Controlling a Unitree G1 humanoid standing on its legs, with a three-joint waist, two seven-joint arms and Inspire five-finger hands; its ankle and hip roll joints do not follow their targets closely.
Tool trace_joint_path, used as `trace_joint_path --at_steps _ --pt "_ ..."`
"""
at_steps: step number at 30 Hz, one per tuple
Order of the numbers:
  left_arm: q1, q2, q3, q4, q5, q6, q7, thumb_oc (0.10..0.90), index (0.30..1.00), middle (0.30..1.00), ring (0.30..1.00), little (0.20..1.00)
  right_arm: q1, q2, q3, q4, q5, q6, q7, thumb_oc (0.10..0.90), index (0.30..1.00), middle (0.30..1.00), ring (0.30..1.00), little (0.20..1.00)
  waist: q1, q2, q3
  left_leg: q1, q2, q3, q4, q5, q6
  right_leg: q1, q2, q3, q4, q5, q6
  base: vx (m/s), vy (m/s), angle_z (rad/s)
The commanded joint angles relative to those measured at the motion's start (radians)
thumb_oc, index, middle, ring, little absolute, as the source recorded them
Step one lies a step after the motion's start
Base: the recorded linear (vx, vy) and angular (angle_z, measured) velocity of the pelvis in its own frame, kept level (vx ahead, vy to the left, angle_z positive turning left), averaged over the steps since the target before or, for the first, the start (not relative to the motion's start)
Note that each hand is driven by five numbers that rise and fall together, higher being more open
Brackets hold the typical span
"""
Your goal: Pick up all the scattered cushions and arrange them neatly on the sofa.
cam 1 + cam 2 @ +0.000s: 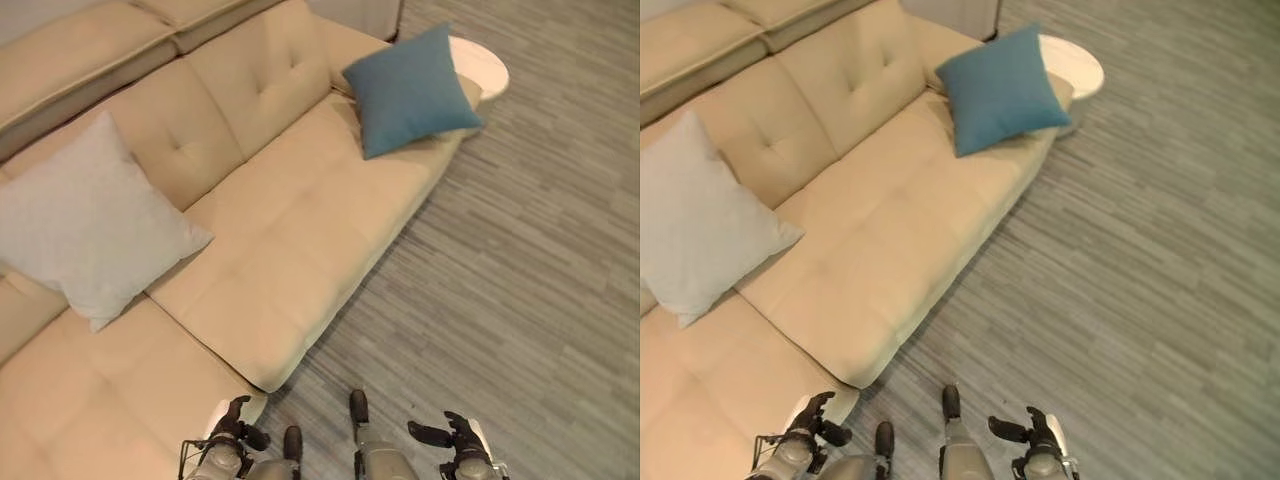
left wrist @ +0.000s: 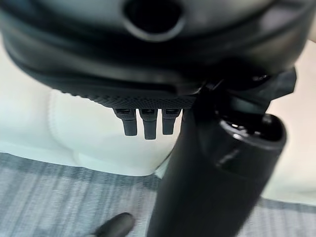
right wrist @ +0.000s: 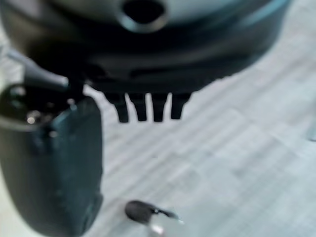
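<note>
Both cushions on sofa (image 1: 300,240): white cushion (image 1: 85,225) w/ backrest behind, blue cushion (image 1: 410,90) overhanging far end near round side table (image 1: 485,65). Left hand (image 1: 232,428), right hand (image 1: 455,440): fingers relaxed, empty. Risk: blue cushion may slip off if nudged.

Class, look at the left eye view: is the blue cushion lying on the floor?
No, the blue cushion rests on the far end of the sofa, leaning against its armrest, not on the floor.
</note>
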Motion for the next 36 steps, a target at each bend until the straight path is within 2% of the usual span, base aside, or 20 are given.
trace_joint_path --at_steps 1,3,4,5,7,8,11,12,15,18,20,23,24,27,28,29,34,35,36 --pt "0.047 0.074 0.042 0.01 0.021 0.003 0.011 0.8 0.9 0.9 0.9 0.9 -0.019 -0.067 -0.01 -0.034 -0.022 -0.029 -0.034 0.8 0.9 0.9 0.9 0.9 0.057 -0.016 -0.011 0.042 0.048 0.01 -0.103 -0.01 -0.059 0.081 -0.022 -0.041 0.046 -0.109 0.052 -0.09 -0.006 -0.85" --pt "0.055 0.074 0.047 0.014 0.023 0.005 0.008 0.8 0.9 0.9 0.9 0.9 -0.015 -0.067 -0.009 -0.031 -0.025 -0.03 -0.032 0.8 0.9 0.9 0.9 0.9 0.063 -0.017 -0.017 0.039 0.05 0.023 -0.104 -0.008 -0.058 0.093 -0.022 -0.062 0.044 -0.115 0.048 -0.09 -0.038 -0.75" --pt "0.072 0.074 0.063 0.024 0.02 0.005 0.007 0.8 0.9 0.9 0.9 0.9 -0.003 -0.066 -0.004 -0.02 -0.034 -0.031 -0.03 0.8 0.9 0.9 0.9 0.9 0.084 -0.022 -0.025 0.043 0.056 0.067 -0.107 -0.002 -0.062 0.147 -0.023 -0.126 0.03 -0.136 0.049 -0.12 -0.098 -0.47" --pt "0.079 0.072 0.067 0.024 0.017 0.004 0.01 0.8 0.9 0.9 0.9 0.9 -0.002 -0.063 0.002 -0.02 -0.038 -0.027 -0.029 0.8 0.9 0.9 0.9 0.9 0.091 -0.027 -0.026 0.048 0.059 0.085 -0.115 0.001 -0.067 0.16 -0.024 -0.148 0.007 -0.133 0.047 -0.13 -0.097 -0.61" --pt "0.078 0.071 0.071 0.022 0.015 0.003 0.008 0.8 0.9 0.9 0.9 0.9 -0.002 -0.062 0.003 -0.018 -0.036 -0.027 -0.031 0.8 0.9 0.9 0.9 0.9 0.094 -0.031 -0.034 0.043 0.061 0.095 -0.116 0.008 -0.071 0.174 -0.018 -0.152 -0.031 -0.131 0.054 -0.06 -0.132 -0.83" --pt "0.084 0.068 0.075 0.011 0.007 0.0 0.013 0.8 0.9 0.9 0.9 0.9 0.001 -0.061 0.011 -0.029 -0.033 -0.026 -0.029 0.8 0.9 0.9 0.9 0.9 0.092 -0.034 -0.034 0.049 0.067 0.103 -0.115 0.012 -0.074 0.167 0.003 -0.103 -0.047 -0.123 0.052 -0.04 -0.169 -0.68" --pt "0.081 0.065 0.075 0.0 -0.003 -0.001 0.014 0.8 0.9 0.9 0.9 0.9 0.004 -0.065 0.013 -0.036 -0.03 -0.026 -0.027 0.8 0.9 0.9 0.9 0.9 0.085 -0.032 -0.035 0.051 0.071 0.099 -0.11 0.008 -0.076 0.167 0.022 -0.066 -0.078 -0.111 0.046 -0.01 -0.162 -0.37" --pt "0.072 0.058 0.057 -0.005 0.003 0.001 0.016 0.8 0.9 0.9 0.9 0.9 0.006 -0.068 0.013 -0.037 -0.023 -0.029 -0.028 0.8 0.9 0.9 0.9 0.9 0.074 -0.035 -0.026 0.047 0.078 0.087 -0.071 -0.003 -0.084 0.172 0.037 -0.041 -0.097 -0.11 0.032 0.0 -0.241 -0.33" --pt "0.07 0.047 0.044 -0.021 0.004 0.001 0.006 0.8 0.9 0.9 0.9 0.9 0.013 -0.081 0.018 -0.026 -0.029 -0.026 -0.027 0.8 0.9 0.9 0.9 0.9 0.07 -0.037 -0.014 0.04 0.088 0.068 -0.004 -0.031 -0.092 0.198 0.056 -0.03 -0.123 -0.113 0.017 0.0 -0.162 -0.25" --pt "0.071 0.036 0.024 -0.025 0.006 -0.005 0.001 0.8 0.9 0.9 0.9 0.9 0.016 -0.092 0.014 -0.016 -0.03 -0.029 -0.029 0.8 0.9 0.9 0.9 0.9 0.083 -0.045 -0.002 0.021 0.058 0.006 0.049 -0.043 -0.099 0.22 0.065 -0.008 -0.142 -0.111 0.009 0.05 -0.088 -0.2" --pt "0.068 0.034 0.018 -0.025 0.005 -0.004 0.002 0.8 0.9 0.9 0.9 0.9 0.016 -0.094 0.012 -0.017 -0.026 -0.031 -0.031 0.8 0.9 0.9 0.9 0.9 0.082 -0.047 0.0 0.009 0.051 0.0 0.054 -0.039 -0.101 0.226 0.063 -0.012 -0.145 -0.113 0.01 0.09 -0.053 -0.34" --pt "0.056 0.03 0.008 -0.028 0.004 0.005 -0.001 0.8 0.9 0.9 0.9 0.9 0.017 -0.098 0.017 -0.023 -0.026 -0.03 -0.032 0.8 0.9 0.9 0.9 0.9 0.08 -0.046 -0.003 -0.039 0.035 0.007 0.033 -0.012 -0.1 0.239 0.065 -0.022 -0.152 -0.123 0.01 0.14 -0.036 0.05" --pt "0.054 0.025 0.002 -0.02 0.011 0.008 0.0 0.8 0.9 0.9 0.9 0.9 0.014 -0.098 0.02 -0.019 -0.03 -0.026 -0.039 0.8 0.9 0.9 0.9 0.9 0.087 -0.042 -0.005 -0.08 0.019 0.007 0.013 0.019 -0.102 0.263 0.079 -0.017 -0.165 -0.134 0.01 0.24 -0.058 0.1" --pt "0.055 0.022 0.003 -0.018 0.01 0.01 0.001 0.8 0.9 0.9 0.9 0.9 0.016 -0.096 0.019 -0.019 -0.027 -0.023 -0.046 0.8 0.9 0.9 0.9 0.9 0.098 -0.042 -0.004 -0.112 0.012 0.02 -0.015 0.043 -0.104 0.285 0.091 -0.001 -0.175 -0.143 0.009 0.21 -0.019 -0.1" --pt "0.055 0.024 0.007 -0.022 0.002 0.008 0.005 0.8 0.9 0.9 0.9 0.9 0.017 -0.094 0.021 -0.021 -0.027 -0.02 -0.052 0.8 0.9 0.9 0.9 0.9 0.118 -0.041 -0.003 -0.145 0.0 0.009 -0.022 0.056 -0.108 0.307 0.106 0.026 -0.176 -0.156 0.006 0.25 0.029 -0.35" --pt "0.058 0.023 0.014 -0.019 -0.003 0.007 0.004 0.8 0.9 0.9 0.9 0.9 0.02 -0.089 0.02 -0.022 -0.028 -0.019 -0.049 0.8 0.9 0.9 0.9 0.9 0.125 -0.038 -0.01 -0.132 0.0 -0.003 -0.038 0.061 -0.103 0.316 0.117 0.041 -0.173 -0.166 0.003 0.36 0.053 -0.67" --pt "0.062 0.029 0.023 -0.013 -0.008 0.012 0.008 0.8 0.9 0.9 0.9 0.9 0.028 -0.067 0.029 -0.005 -0.045 -0.01 -0.041 0.8 0.9 0.9 0.9 0.9 0.133 -0.053 -0.035 -0.105 -0.007 -0.008 -0.011 0.049 -0.083 0.33 0.097 0.059 -0.119 -0.189 0.011 0.3 0.078 -0.59" --pt "0.063 0.033 0.03 -0.013 -0.009 0.016 0.009 0.8 0.9 0.9 0.9 0.9 0.036 -0.063 0.028 0.002 -0.057 -0.009 -0.029 0.8 0.9 0.9 0.9 0.9 0.139 -0.059 -0.045 -0.063 -0.009 0.002 -0.017 0.022 -0.065 0.311 0.076 0.059 -0.017 -0.177 0.039 0.2 0.074 -0.2" --pt "0.062 0.033 0.03 -0.013 -0.009 0.016 0.009 0.8 0.9 0.9 0.9 0.9 0.036 -0.063 0.028 0.002 -0.057 -0.009 -0.029 0.8 0.9 0.9 0.9 0.9 0.14 -0.058 -0.047 -0.066 -0.008 0.002 -0.018 0.024 -0.065 0.308 0.077 0.06 -0.018 -0.175 0.038 0.36 0.136 -0.41"
